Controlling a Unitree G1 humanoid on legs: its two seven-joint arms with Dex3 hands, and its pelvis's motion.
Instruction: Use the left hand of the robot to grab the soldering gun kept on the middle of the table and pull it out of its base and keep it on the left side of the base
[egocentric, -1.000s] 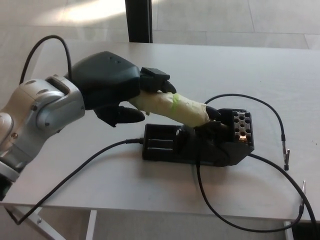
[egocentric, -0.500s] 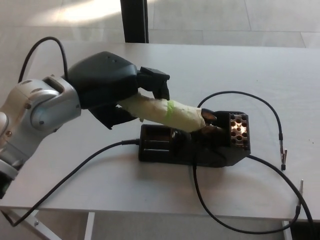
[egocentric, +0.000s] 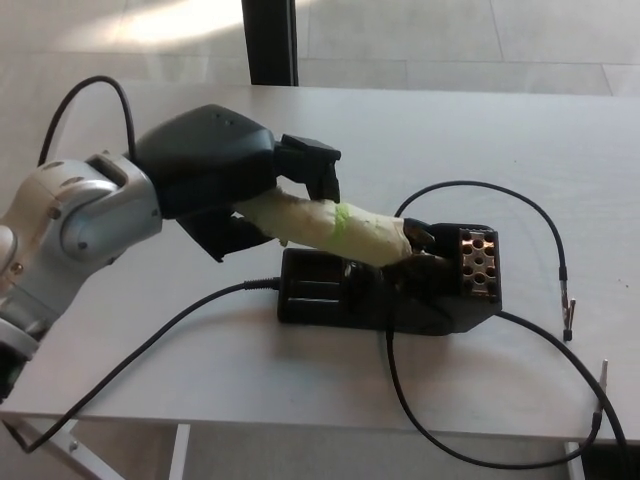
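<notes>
The soldering gun (egocentric: 335, 226) has a thick handle wrapped in pale tape with a green band. Its tip end sits in the holder of the black base (egocentric: 385, 288) at mid table. My left hand (egocentric: 225, 178) comes in from the left and is shut on the handle's rear end, fingers over the top and thumb below. The handle slants down to the right toward the base. My right hand is not in view.
A black cable (egocentric: 160, 340) runs from the base's left end to the table's front left corner. Another cable (egocentric: 520, 215) loops right to clip leads (egocentric: 567, 305) near the right edge. A dark pillar (egocentric: 270, 42) stands behind the table.
Since a second ago the view has shifted slightly, and my left hand's fingers have closed around the handle. Over the last half second almost nothing moved.
</notes>
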